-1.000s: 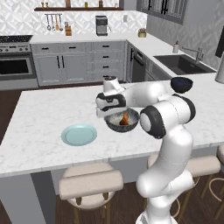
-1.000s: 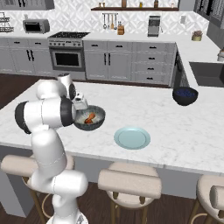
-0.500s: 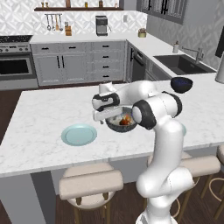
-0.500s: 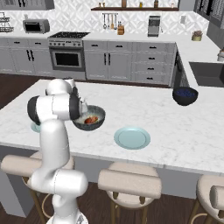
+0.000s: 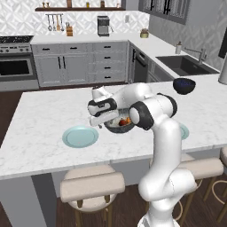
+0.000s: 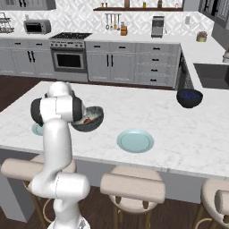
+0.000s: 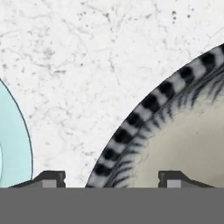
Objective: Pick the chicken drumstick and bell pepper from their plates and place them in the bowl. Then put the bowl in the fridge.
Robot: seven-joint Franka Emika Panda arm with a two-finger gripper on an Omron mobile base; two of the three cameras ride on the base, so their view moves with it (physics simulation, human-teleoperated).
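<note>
The dark grey speckled bowl (image 5: 120, 126) (image 6: 91, 119) sits on the marble island. Inside it lie the orange-brown chicken drumstick (image 5: 127, 120) and the red bell pepper (image 5: 121, 122). My gripper (image 5: 103, 123) (image 7: 111, 178) is low at the bowl's left rim. It is open, with the striped rim (image 7: 144, 116) running between its two fingertips (image 7: 50, 178). One pale teal plate (image 5: 80, 136) (image 6: 135, 140) (image 7: 13, 144) lies bare just left of the bowl. The other plate (image 5: 183, 131) (image 6: 36, 129) is partly hidden behind my arm. The fridge is out of view.
A glossy dark blue bowl (image 5: 184, 85) (image 6: 189, 98) stands near the island's far right end. Stools (image 5: 92, 186) line the near edge of the island. A sink (image 5: 184, 64) is set in the back counter on the right.
My hand has come down from above the bowl to its left rim, and the arm has swung a little left. The bowl has shifted a little left and tipped.
</note>
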